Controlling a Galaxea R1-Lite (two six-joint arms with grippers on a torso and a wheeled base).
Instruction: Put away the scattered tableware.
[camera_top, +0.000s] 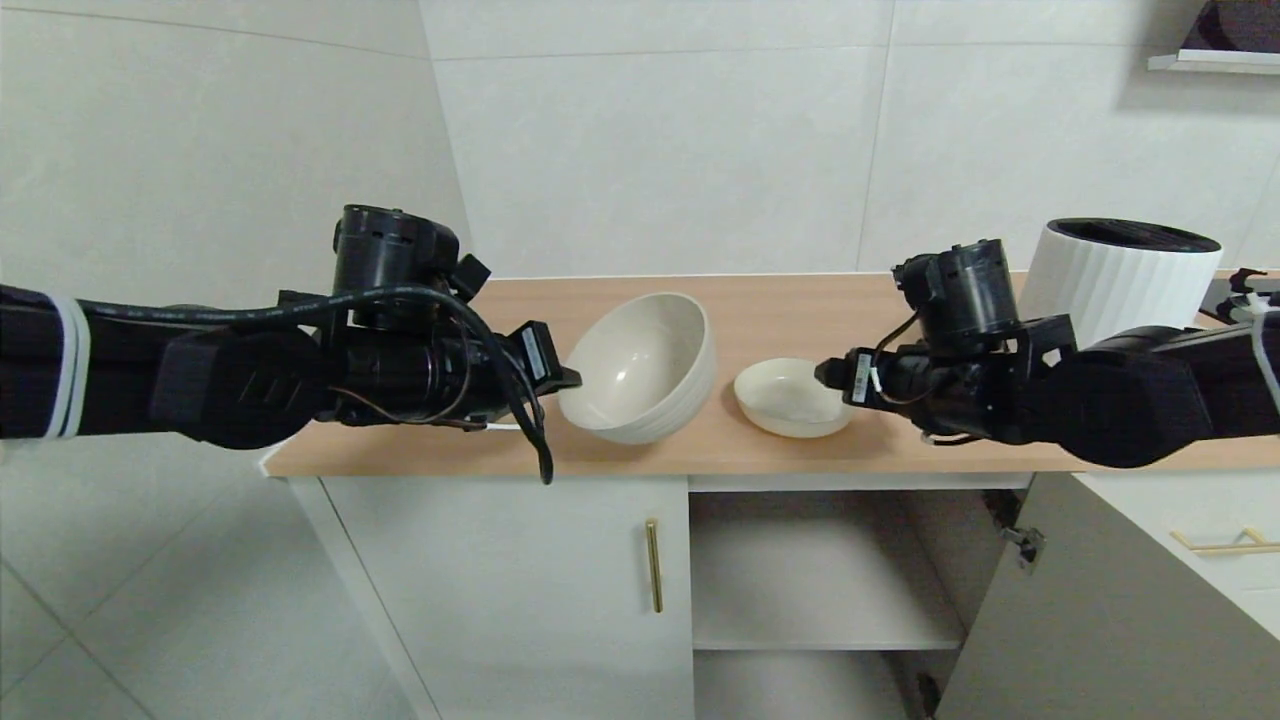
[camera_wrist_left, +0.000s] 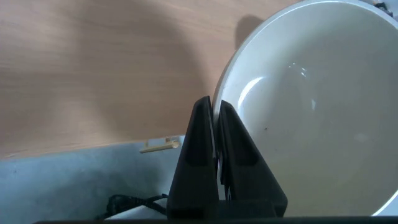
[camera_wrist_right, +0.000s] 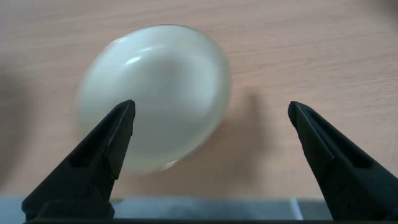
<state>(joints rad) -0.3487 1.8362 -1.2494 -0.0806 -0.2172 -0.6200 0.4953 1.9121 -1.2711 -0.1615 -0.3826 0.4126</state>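
Pinching the rim of the large bowl, the left gripper is seen with its fingers drawn narrow, one inside the wall and one outside. The bowl is tipped toward that arm, and its lower side appears to rest on the tabletop. The small bowl sits upright just beside it. The right gripper is held near that small bowl with its fingers spread wide and nothing between them. A white ribbed container stands at the right end of the tabletop. Below, the cupboard door is swung open and a shelf is exposed.

The step in hand is judged to be the lifting of the large bowl for storage on that shelf. A rim pinch on a smooth, deep bowl is likely to slip or swing, so the lift should be made slowly. The bowl should be kept from rocking into the small bowl. The tabletop edge should be cleared fully before the bowl is lowered. The bowl should be levelled before it is released on the shelf.
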